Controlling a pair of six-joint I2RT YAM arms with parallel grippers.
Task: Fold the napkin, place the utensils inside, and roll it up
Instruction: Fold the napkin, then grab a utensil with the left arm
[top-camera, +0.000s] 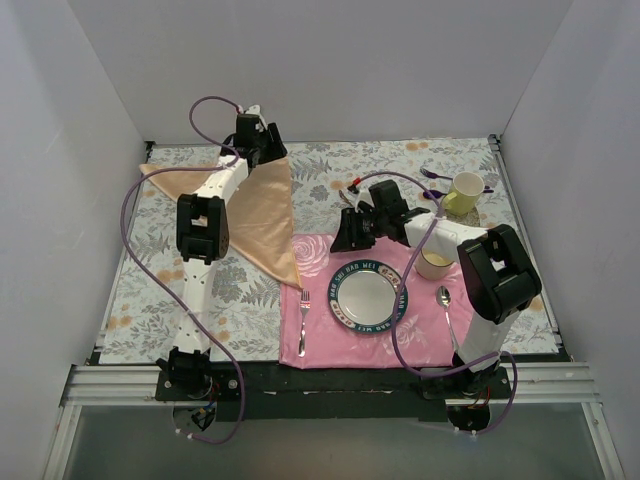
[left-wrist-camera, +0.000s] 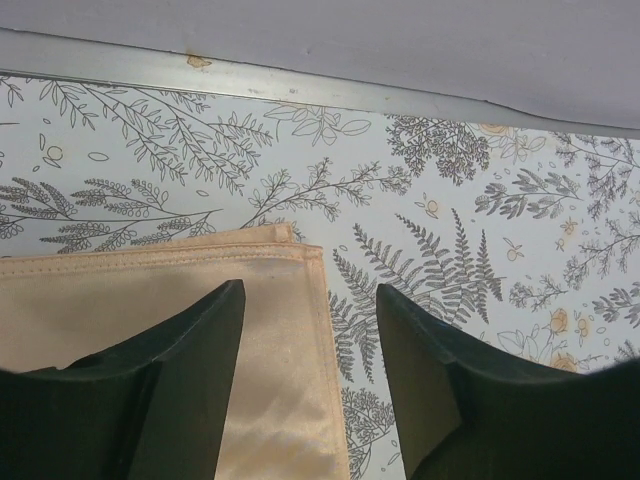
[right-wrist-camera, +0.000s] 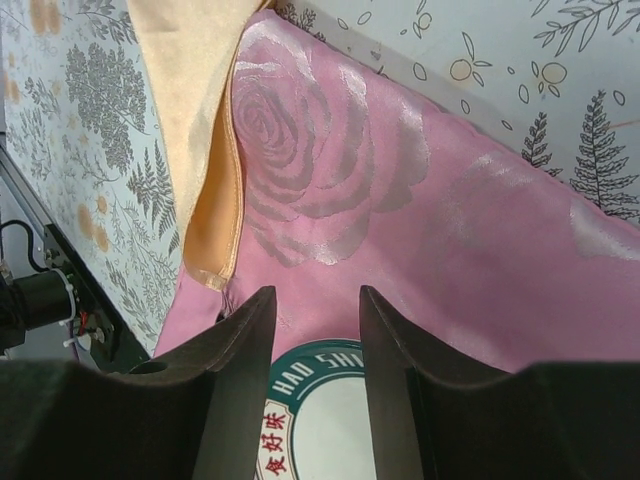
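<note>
Napkin (top-camera: 262, 210): folded to a triangle on the floral bench (top-camera: 160, 290), left of centre in the top view; its long edge runs from the upper left down to a tip at lower right. That tip rests on the upper left corner of the pink placemat (top-camera: 330, 345), which the right wrist view confirms.

Left gripper (top-camera: 268, 150): over the napkin's upper right corner. In the left wrist view the jaws stand apart with nothing between them; one finger lies above the cloth and the other above bare bench, with the hemmed corner flat beneath.

Right gripper (top-camera: 345, 238): jaws likewise parted and empty, poised over the placemat at the far rim of the plate (top-camera: 342, 305). The napkin tip lies just to the upper left of it in the right wrist view.

The left arm is judged nearer to the body of the cloth, the right arm nearer to the lower tip; any further fold would turn on that diagonal edge.

Containers: the plate is seen empty. The contents of the yellow mug (top-camera: 465, 190) cannot be told. A cream cup (top-camera: 437, 263) is partly hidden by the right arm.

A silver fork (top-camera: 303, 320) and a silver spoon (top-camera: 447, 310) lie on the placemat, and a purple fork and a purple spoon lie beside the mug. The copper utensils cannot be identified with certainty, so placing them is judged not yet done.
</note>
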